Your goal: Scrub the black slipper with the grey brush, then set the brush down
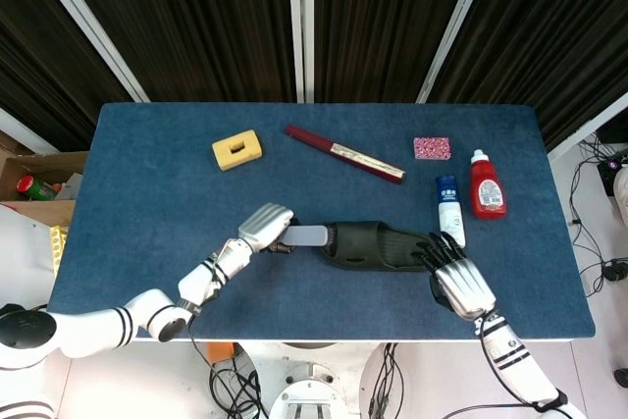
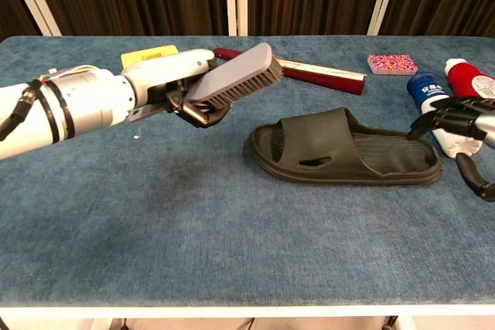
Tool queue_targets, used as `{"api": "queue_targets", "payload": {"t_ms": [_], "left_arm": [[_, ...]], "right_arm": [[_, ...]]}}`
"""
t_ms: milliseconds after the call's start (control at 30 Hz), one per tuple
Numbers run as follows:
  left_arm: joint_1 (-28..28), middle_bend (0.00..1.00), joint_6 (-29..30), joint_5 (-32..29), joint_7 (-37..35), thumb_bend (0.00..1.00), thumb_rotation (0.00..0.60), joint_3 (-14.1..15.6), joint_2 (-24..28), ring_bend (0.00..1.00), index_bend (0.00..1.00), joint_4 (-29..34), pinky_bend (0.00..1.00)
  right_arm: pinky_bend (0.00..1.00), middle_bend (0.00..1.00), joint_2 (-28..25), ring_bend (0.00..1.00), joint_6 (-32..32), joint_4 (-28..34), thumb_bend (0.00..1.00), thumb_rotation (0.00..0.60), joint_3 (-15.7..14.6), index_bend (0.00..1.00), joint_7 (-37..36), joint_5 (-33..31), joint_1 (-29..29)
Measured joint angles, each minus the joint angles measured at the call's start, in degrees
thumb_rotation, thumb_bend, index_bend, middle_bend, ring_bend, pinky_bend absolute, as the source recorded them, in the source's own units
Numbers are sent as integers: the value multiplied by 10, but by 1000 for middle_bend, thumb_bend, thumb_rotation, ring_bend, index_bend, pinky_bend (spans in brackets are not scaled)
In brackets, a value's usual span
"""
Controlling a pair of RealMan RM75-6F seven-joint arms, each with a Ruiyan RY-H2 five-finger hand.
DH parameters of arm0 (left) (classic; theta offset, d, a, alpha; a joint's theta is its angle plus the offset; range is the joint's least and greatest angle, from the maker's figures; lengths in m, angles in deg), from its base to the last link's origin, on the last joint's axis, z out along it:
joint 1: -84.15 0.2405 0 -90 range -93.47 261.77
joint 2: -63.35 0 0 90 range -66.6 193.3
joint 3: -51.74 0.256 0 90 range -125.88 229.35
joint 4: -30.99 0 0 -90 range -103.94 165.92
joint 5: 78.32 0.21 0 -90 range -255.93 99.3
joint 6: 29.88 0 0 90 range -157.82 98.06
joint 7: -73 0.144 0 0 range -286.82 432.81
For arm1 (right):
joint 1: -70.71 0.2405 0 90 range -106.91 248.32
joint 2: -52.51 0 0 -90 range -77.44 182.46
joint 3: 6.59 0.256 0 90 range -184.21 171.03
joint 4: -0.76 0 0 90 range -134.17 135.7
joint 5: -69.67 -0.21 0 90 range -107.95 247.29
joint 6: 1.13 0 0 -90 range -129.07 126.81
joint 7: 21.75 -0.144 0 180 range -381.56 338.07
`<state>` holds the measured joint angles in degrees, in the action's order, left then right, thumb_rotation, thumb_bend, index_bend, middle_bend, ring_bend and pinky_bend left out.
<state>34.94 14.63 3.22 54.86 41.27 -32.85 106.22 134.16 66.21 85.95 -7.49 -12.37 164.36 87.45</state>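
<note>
Two arms reach in over a blue tabletop [image 1: 147, 174], which carries everything else. Biggest of the loose things is the black slipper [image 1: 378, 244], lying flat near the front middle with its toe end pointing to the left and its heel toward the right. Behind it, toward the far edge, a long dark red folded fan [image 1: 343, 153] lies at a slant.

Left hand [image 1: 265, 226] comes in low from the front left, its fingers wrapped round the handle of the grey brush [image 2: 236, 76]. In the chest view the brush is held up off the cloth, bristles facing down and toward the slipper, its head just short of the slipper's toe end and not touching it. From the head view the brush tip shows right beside the toe.

Right hand [image 1: 461, 282] sits at the slipper's heel end, holding nothing, its dark fingers [image 2: 448, 117] spread and reaching toward the heel; whether they touch it I cannot tell.

Just beyond that hand lie two bottles side by side: a red bottle [image 1: 486, 186] with a white cap, and a white bottle [image 1: 449, 213] with a blue cap lying next to it. A yellow sponge [image 1: 236, 149] rests at the far left, and a small pink patterned block [image 1: 432, 147] at the far right.
</note>
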Motion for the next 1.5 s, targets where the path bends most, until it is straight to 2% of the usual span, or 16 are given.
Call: {"api": "queue_targets", "payload": {"t_ms": [333, 633, 867, 1133, 1333, 1500], "left_arm": [[-66, 1000, -59, -94, 98, 782, 600, -39, -20, 1000, 1000, 6, 1000], [-121, 1000, -105, -206, 192, 782, 600, -52, -62, 1000, 1000, -40, 1000], [-154, 1000, -119, -277, 266, 782, 600, -37, -89, 1000, 1000, -91, 1000], [-174, 1000, -118, -346, 332, 782, 600, -14, -102, 1000, 1000, -117, 1000], [-188, 1000, -96, -382, 400, 782, 600, 6, -111, 1000, 1000, -136, 1000], [-195, 1000, -43, -417, 492, 781, 600, 26, -116, 1000, 1000, -152, 1000]], "right_arm": [[83, 210, 20, 50, -47, -11, 812, 600, -6, 276, 14, -36, 25], [88, 225, 27, 82, -56, -22, 808, 600, -16, 276, -2, -39, 32], [88, 228, 28, 82, -41, -27, 794, 600, -24, 276, -14, -31, 31], [89, 212, 29, 74, -32, -31, 793, 600, -28, 276, -20, -28, 31], [88, 211, 29, 72, -30, -30, 795, 600, -29, 276, -19, -30, 31], [88, 210, 28, 67, -27, -29, 802, 600, -29, 276, -20, -31, 32]]}}
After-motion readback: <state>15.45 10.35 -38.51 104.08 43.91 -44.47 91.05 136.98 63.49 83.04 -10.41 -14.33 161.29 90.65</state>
